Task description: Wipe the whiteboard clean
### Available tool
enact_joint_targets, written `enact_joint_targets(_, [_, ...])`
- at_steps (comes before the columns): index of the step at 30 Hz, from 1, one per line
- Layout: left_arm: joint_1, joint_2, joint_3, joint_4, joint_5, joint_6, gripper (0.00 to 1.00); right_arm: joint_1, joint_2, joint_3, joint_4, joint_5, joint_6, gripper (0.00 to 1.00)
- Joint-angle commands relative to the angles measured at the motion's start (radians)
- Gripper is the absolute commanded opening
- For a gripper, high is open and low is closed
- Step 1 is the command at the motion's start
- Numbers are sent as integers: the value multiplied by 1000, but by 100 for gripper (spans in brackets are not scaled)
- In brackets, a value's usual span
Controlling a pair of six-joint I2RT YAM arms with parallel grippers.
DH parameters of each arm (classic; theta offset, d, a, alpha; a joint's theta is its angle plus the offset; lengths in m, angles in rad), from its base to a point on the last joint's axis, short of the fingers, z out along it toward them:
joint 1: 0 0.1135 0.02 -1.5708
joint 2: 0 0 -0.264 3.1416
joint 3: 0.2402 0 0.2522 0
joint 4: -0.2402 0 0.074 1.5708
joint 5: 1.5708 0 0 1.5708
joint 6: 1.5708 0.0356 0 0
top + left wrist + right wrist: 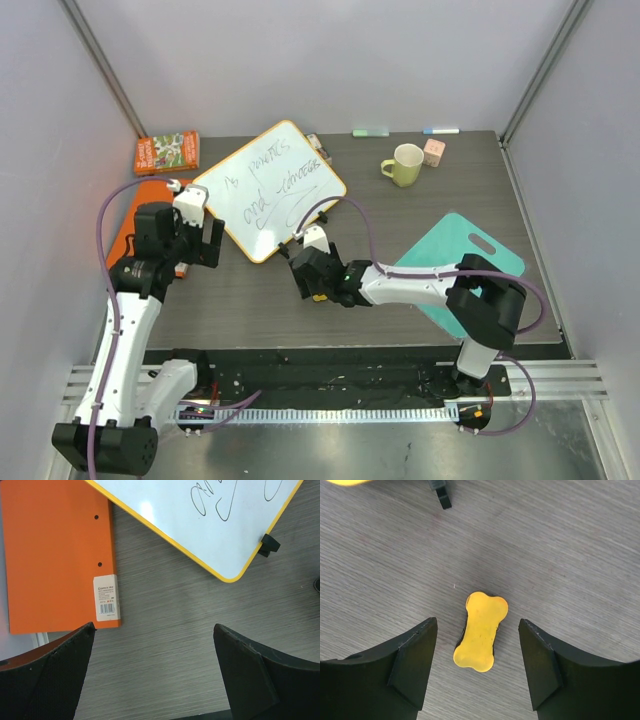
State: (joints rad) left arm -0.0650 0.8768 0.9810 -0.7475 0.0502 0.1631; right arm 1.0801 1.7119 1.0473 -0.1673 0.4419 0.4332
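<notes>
The whiteboard (270, 185), white with a yellow frame and dark handwriting, lies tilted at the back left of the table; its near corner shows in the left wrist view (210, 525). A yellow bone-shaped eraser (481, 631) lies flat on the table just in front of the board's near corner. My right gripper (477, 625) hovers over it, open, with one finger on each side and neither touching. In the top view that gripper (308, 275) covers most of the eraser. My left gripper (205, 240) is open and holds nothing, over bare table (154, 626) by the board's left edge.
An orange folder (150, 192) lies left of the board (55, 555). A book (167, 152) sits at the back left. A green mug (404, 165) and a pink cube (434, 152) stand at the back right. A teal cutting board (460, 250) lies on the right. Black clips (269, 545) sit on the board's edge.
</notes>
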Motion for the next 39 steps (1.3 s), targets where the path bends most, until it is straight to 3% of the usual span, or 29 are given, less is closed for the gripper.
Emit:
enact_joint_targets(1, [2, -25, -2, -10, 10, -8, 100, 17, 8, 8, -32, 38, 35, 71])
enact_joint_targets(8, [4, -29, -2, -16, 2, -8, 100, 20, 48, 0, -23, 24, 75, 66])
enact_joint_targets(10, [2, -30, -4, -12, -6, -11, 100, 20, 67, 2, -23, 20, 90, 55])
enact_joint_targets(11, [4, -29, -2, -10, -6, -10, 100, 20, 74, 2, -23, 15, 94, 42])
enact_joint_targets(16, [2, -7, 7, -12, 0, -13, 98, 20, 132, 28, -58, 3, 117, 42])
enact_joint_targets(19, [4, 7, 18, -13, -1, -13, 98, 20, 140, 28, -64, 9, 125, 35])
enact_joint_targets(21, [4, 17, 27, -12, 0, -14, 98, 20, 137, 26, -69, 24, 130, 7])
enact_joint_targets(22, [2, 19, 31, -10, 0, -19, 97, 18, 129, 23, -70, 29, 134, 2])
enact_joint_targets(27, [20, 77, 80, 0, 19, -40, 95, 20, 80, 3, -75, 79, 133, 1])
enact_joint_targets(32, [184, 203, 180, 19, 244, -77, 95, 20, 2, -10, -71, 132, 116, 1])
enact_joint_targets(36, [394, 303, 232, 98, 550, -158, 96, 18, -63, -10, -54, 162, 96, 1])
enact_joint_targets(39, [480, 433, 275, 157, 748, -230, 95, 17, -78, 3, -34, 176, 78, 1])
